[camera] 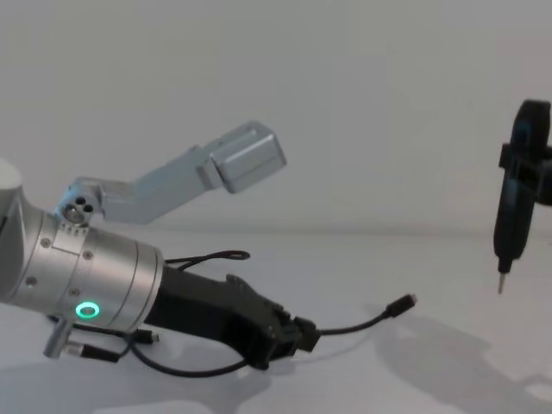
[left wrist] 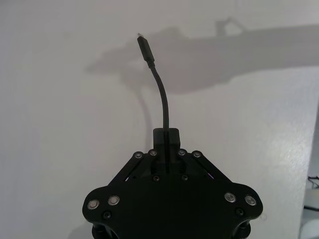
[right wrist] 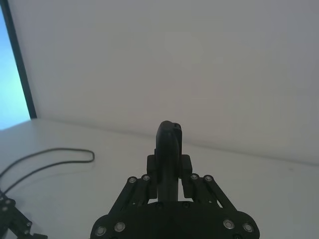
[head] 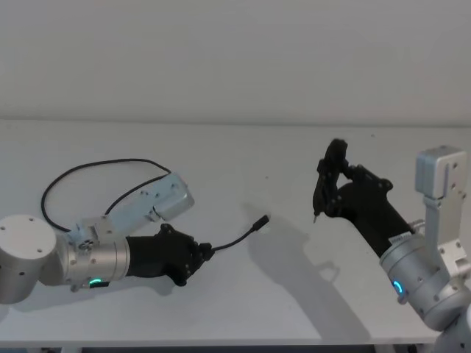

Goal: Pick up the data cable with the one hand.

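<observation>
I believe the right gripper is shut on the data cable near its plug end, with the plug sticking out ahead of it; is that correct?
Not quite: it is the left gripper that is shut on the data cable near its plug end, as the head view shows. The right gripper holds a pen-like tool instead.

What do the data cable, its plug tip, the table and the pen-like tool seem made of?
Data cable: probably rubber or soft plastic, matte black; it curves smoothly from the left gripper's jaws. Plug tip: likely metal, a pale glint. Table: smooth matte white, perhaps laminate. Pen-like tool in the right gripper: matte black, likely plastic.
</observation>
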{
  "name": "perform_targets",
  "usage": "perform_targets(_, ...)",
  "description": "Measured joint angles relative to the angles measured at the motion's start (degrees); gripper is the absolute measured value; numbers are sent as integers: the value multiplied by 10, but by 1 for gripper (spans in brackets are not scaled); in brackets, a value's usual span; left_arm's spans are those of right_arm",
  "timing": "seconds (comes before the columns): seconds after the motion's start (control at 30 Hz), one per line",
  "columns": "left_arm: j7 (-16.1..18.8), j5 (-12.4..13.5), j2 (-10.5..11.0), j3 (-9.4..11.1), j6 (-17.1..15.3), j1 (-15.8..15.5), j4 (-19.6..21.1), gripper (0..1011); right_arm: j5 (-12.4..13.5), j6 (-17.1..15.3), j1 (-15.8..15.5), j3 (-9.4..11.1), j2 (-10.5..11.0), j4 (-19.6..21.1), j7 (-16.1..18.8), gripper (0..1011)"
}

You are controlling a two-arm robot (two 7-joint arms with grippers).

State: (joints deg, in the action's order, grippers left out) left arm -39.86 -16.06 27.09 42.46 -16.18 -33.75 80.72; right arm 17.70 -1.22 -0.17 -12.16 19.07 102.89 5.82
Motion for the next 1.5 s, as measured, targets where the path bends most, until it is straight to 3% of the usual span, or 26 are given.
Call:
perform_targets(0.47, 5, -9, 5, -17, 44, 13, 28, 49, 27, 6, 22, 9, -8, 8, 32, 274)
perform_targets(0.97, 6, -12, 6, -23, 57, 17, 36, 49, 53, 5, 50, 9, -24, -16, 63, 275)
perform_targets(1.5, 6, -13, 6, -25, 62, 18, 39, 49, 62, 9, 74, 3, -33, -49, 79, 275)
